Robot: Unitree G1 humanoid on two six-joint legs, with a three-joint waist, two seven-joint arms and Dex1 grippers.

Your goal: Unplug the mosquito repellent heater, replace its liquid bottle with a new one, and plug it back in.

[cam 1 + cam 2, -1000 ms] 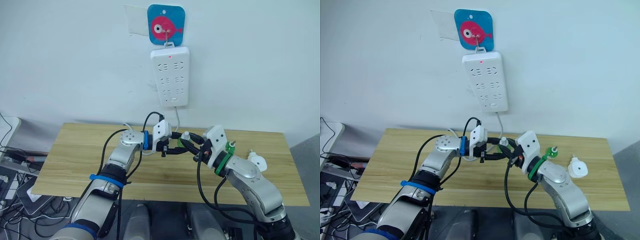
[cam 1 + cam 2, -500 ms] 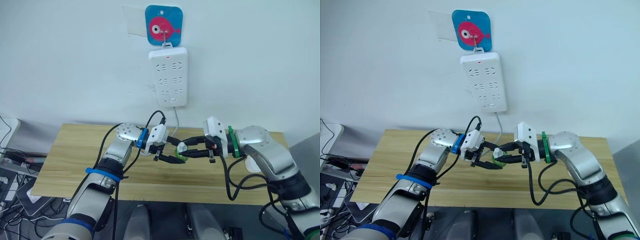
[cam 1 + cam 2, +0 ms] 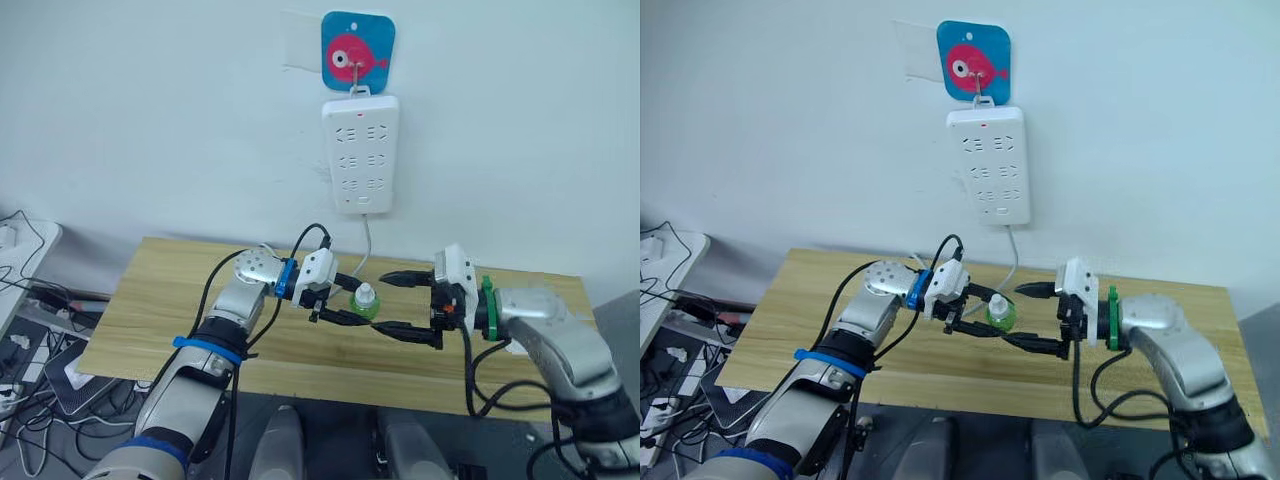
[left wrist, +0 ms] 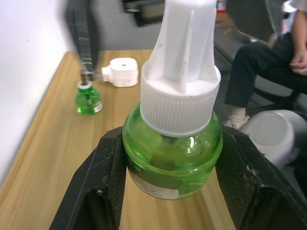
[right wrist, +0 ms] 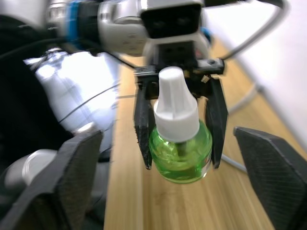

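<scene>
Green liquid bottle point(image 4: 171, 153) with white cap pinched in left tool point(image 3: 345, 302), held above wooden worktop point(image 3: 160, 300). Right tool point(image 3: 405, 305) spread wide, facing bottle, apart from it. Mosquito repellent heater point(image 4: 121, 72) seen lying on worktop beside second green bottle point(image 4: 88, 99). Power strip point(image 3: 360, 152) hung on wall.

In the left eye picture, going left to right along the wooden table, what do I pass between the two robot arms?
Left claw shut on a green bottle with a white cap → right claw, its fingers spread wide apart, facing the bottle from the other side.
</scene>
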